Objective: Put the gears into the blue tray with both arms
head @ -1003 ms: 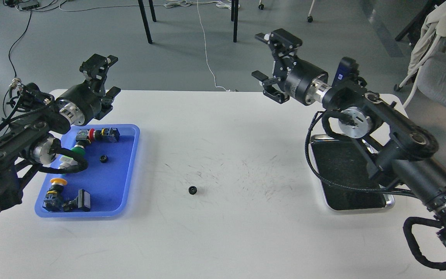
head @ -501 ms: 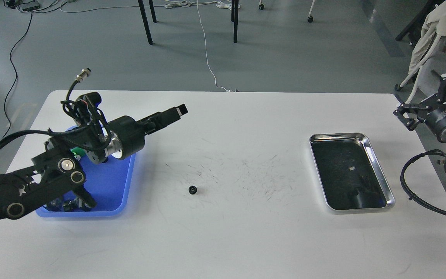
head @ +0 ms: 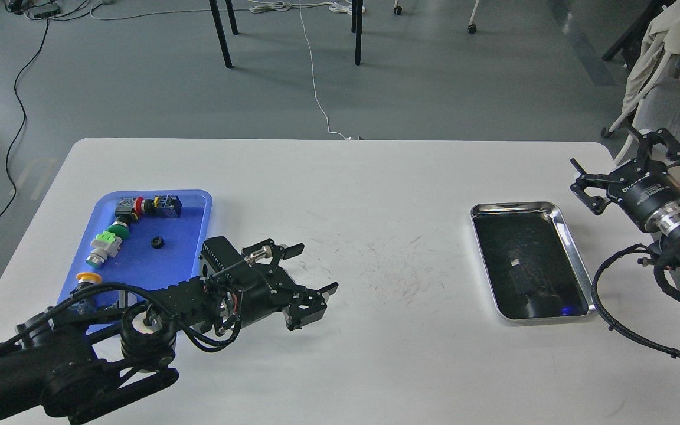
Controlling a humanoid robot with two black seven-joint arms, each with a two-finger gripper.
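The blue tray (head: pixel 182 254) lies at the table's left. One small black gear (head: pixel 156 241) rests in its middle. My left gripper (head: pixel 314 268) reaches low over the table just right of the tray, open, with nothing visible between its fingers. Its body covers the patch of table beneath it, and no gear shows on the bare tabletop. My right gripper (head: pixel 618 162) hovers open and empty beyond the table's right edge, past the steel tray.
Push-button switches with red (head: pixel 139 205), green (head: pixel 110 239) and yellow (head: pixel 89 277) caps line the blue tray's left side. An empty steel tray (head: pixel 576 267) sits at the right. Chair legs and cables lie on the floor behind the table.
My left arm swung down from over the blue tray to the table centre, covering the spot where a loose gear lay. The right gripper shifted far to the right and lower.
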